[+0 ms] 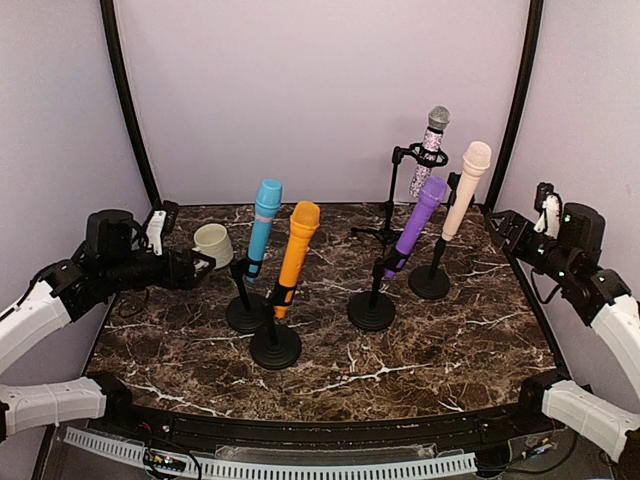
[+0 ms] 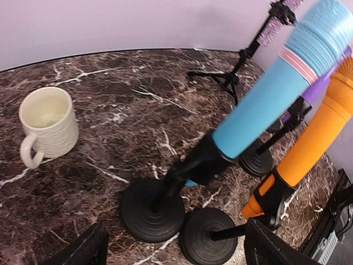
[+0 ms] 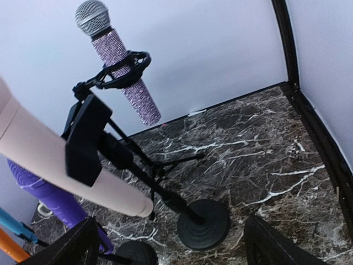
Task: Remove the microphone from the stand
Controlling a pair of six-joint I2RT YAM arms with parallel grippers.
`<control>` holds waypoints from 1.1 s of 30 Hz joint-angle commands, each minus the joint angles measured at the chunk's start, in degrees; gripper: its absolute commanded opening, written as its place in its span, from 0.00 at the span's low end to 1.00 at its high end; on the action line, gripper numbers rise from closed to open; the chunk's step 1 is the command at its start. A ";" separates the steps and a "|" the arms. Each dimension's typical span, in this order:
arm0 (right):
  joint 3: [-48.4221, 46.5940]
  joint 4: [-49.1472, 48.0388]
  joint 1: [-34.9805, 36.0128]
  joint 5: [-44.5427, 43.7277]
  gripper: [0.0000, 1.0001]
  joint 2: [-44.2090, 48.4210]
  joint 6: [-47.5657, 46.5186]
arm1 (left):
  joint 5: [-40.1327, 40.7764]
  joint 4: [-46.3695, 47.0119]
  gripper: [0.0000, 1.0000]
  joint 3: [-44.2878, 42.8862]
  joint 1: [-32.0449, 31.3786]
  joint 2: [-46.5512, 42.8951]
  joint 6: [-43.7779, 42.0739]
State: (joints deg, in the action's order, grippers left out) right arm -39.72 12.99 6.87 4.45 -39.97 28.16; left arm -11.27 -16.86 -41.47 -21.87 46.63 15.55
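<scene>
Several microphones sit in black stands on the marble table [image 1: 450, 350]: a blue one [image 1: 264, 225], an orange one [image 1: 296, 255], a purple one [image 1: 417, 225], a cream one [image 1: 466, 190] and a glittery one [image 1: 432, 150] on a tripod. My left gripper [image 1: 197, 266] is open and empty, left of the blue microphone [image 2: 276, 99] and apart from it. Its fingers [image 2: 83, 251] frame the blue microphone's round base [image 2: 153, 210]. My right gripper [image 1: 505, 228] is open and empty, right of the cream microphone [image 3: 60, 160], whose base [image 3: 204, 223] lies ahead of its fingers [image 3: 273, 245].
A cream ribbed mug [image 1: 213, 243] stands at the back left, just beyond my left gripper; it also shows in the left wrist view [image 2: 48, 126]. The orange microphone's base [image 2: 209, 237] touches the blue one's. Walls close the back and sides.
</scene>
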 commanded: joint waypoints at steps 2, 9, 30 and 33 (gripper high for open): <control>2.99 2.14 3.89 2.93 0.92 3.74 2.58 | 5.80 1.75 0.87 -1.51 -13.19 1.96 -1.27; 7.81 -0.05 9.90 5.68 0.91 4.67 5.25 | 14.94 6.31 0.86 0.29 -27.85 2.63 -1.34; 8.15 -14.63 36.19 -10.74 0.90 -7.30 8.71 | 30.80 6.13 0.87 2.16 -40.03 12.47 -1.05; 7.92 -15.12 36.70 -11.31 0.90 -7.61 8.59 | 30.72 6.21 0.87 2.08 -40.01 13.74 -1.11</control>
State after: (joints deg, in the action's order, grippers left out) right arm -31.90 2.26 42.50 -4.54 -47.35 36.14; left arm 18.06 -10.83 -39.42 -61.67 59.11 14.98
